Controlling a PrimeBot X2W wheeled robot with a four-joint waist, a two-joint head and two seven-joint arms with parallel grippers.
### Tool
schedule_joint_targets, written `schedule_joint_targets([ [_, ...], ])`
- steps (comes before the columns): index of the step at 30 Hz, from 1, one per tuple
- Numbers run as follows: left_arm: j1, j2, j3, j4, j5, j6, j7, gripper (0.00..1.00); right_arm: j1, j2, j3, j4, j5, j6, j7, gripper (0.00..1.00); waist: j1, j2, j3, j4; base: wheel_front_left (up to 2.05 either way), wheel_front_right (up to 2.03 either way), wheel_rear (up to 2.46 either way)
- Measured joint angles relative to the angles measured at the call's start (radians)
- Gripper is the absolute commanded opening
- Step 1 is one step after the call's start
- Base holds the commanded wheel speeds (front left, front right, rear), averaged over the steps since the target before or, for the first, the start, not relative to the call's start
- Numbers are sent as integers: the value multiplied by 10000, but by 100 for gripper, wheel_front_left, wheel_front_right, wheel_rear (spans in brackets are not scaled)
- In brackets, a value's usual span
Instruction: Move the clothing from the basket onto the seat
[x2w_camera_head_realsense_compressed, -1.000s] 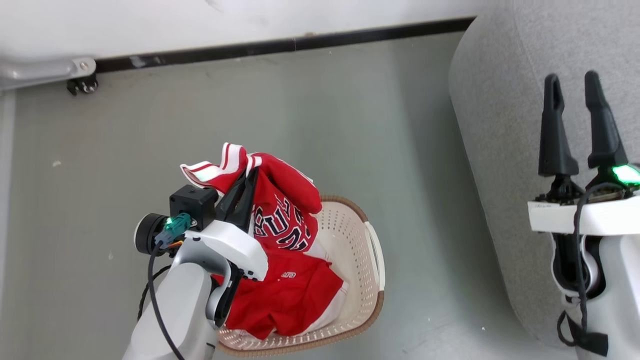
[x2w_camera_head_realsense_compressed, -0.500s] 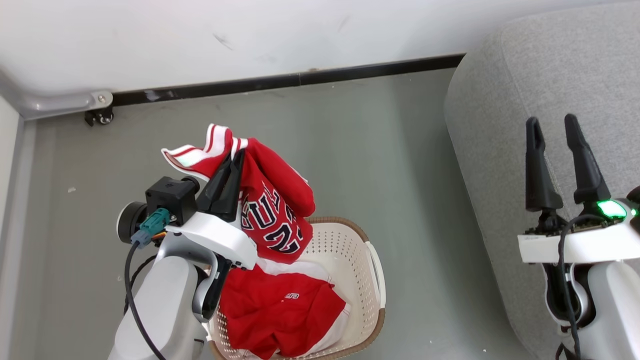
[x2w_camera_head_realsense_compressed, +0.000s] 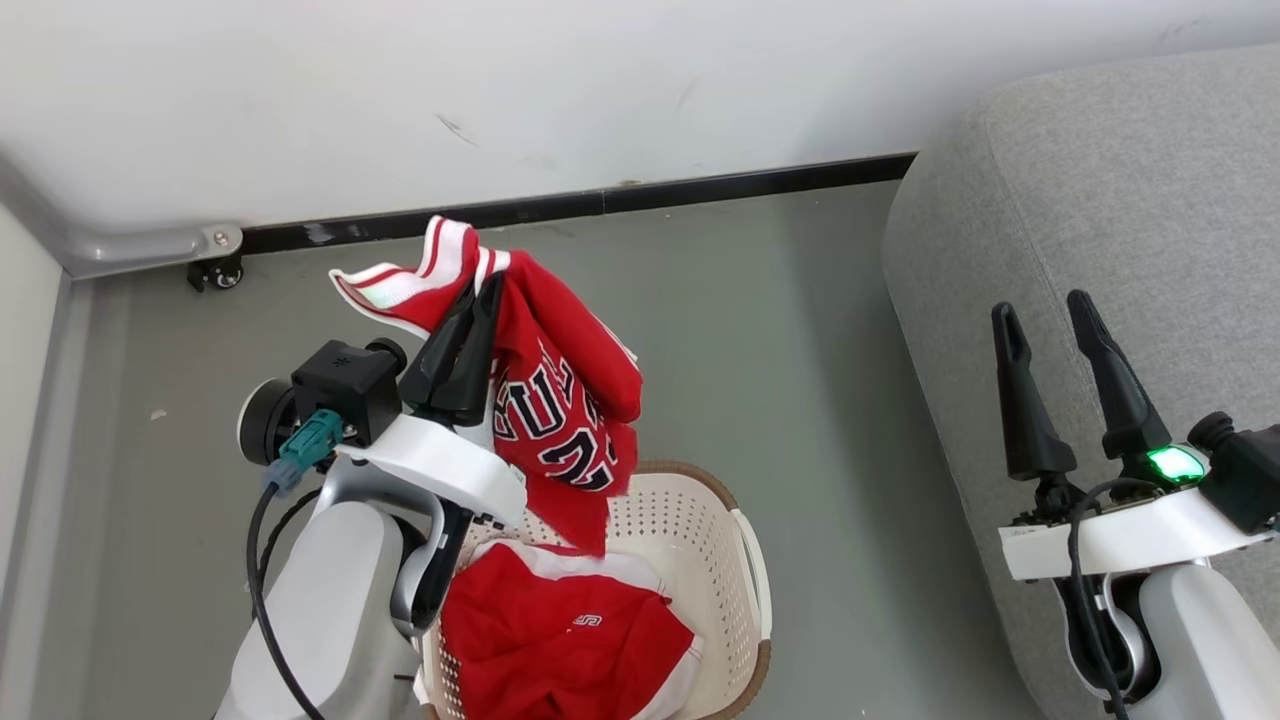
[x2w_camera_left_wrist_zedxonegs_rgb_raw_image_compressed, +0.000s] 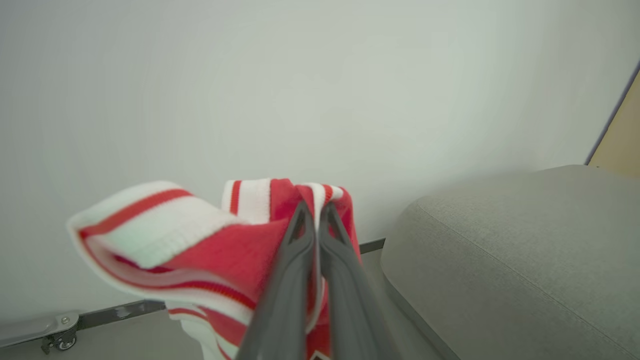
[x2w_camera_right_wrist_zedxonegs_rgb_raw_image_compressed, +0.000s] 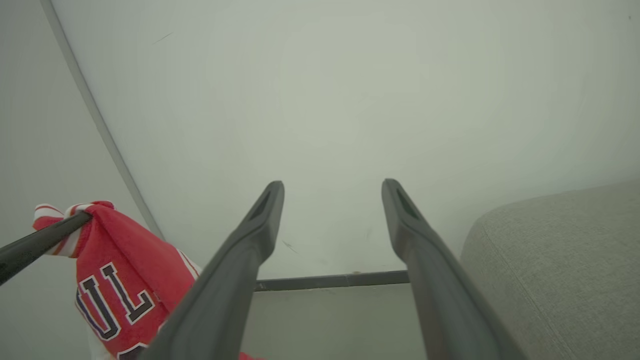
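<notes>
The red jersey (x2w_camera_head_realsense_compressed: 565, 385) hangs in the air, pinched at its white-and-red striped trim by the left fingers (x2w_camera_head_realsense_compressed: 470, 345), which are pressed together on the cloth with the trim flopping over their tips. Its body, with the black-and-white lettering facing the head camera, droops over the far left part of the basket (x2w_camera_head_realsense_compressed: 745, 560), and its lowest corner dangles inside the brown rim. Whether that corner touches anything below it cannot be told.

The red shorts (x2w_camera_head_realsense_compressed: 570, 640), white trim and small white logo upward, lie crumpled in the basket bottom. The cream perforated basket stands on the grey-green floor (x2w_camera_head_realsense_compressed: 760, 340); its near end is cut off by the picture's lower edge and its left side is hidden behind the pale left forearm.

The grey sofa (x2w_camera_head_realsense_compressed: 1110, 190) lies to the robot's right, well apart from the basket across a strip of bare floor, with nothing red on it. The right fingers (x2w_camera_head_realsense_compressed: 1022, 410) are spread wide apart and hold nothing, raised in front of the sofa's rounded edge.

Beyond are a white wall (x2w_camera_head_realsense_compressed: 640, 90), a black skirting strip (x2w_camera_head_realsense_compressed: 740, 185), and at far left a metal bar with a small caster (x2w_camera_head_realsense_compressed: 216, 273).
</notes>
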Motion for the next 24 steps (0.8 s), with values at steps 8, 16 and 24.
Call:
schedule_joint_targets([
  [8, -1, 0, -90, -502, 33, 0, 117, 0, 235, -121, 418, 125, -27, 0, 0, 100, 0, 0, -216, 45, 0, 0, 0],
  [16, -1, 27, -205, -792, 77, 0, 491, 0, 414, -297, 1919, 385, 46, 0, 2, 100, 0, 0, -261, 92, 0, 0, 0],
  [24, -3, 94, -299, -1070, 86, 0, 825, 0, 410, -420, 2692, 391, 142, 0, 2, 100, 0, 0, -273, 119, 0, 0, 0],
])
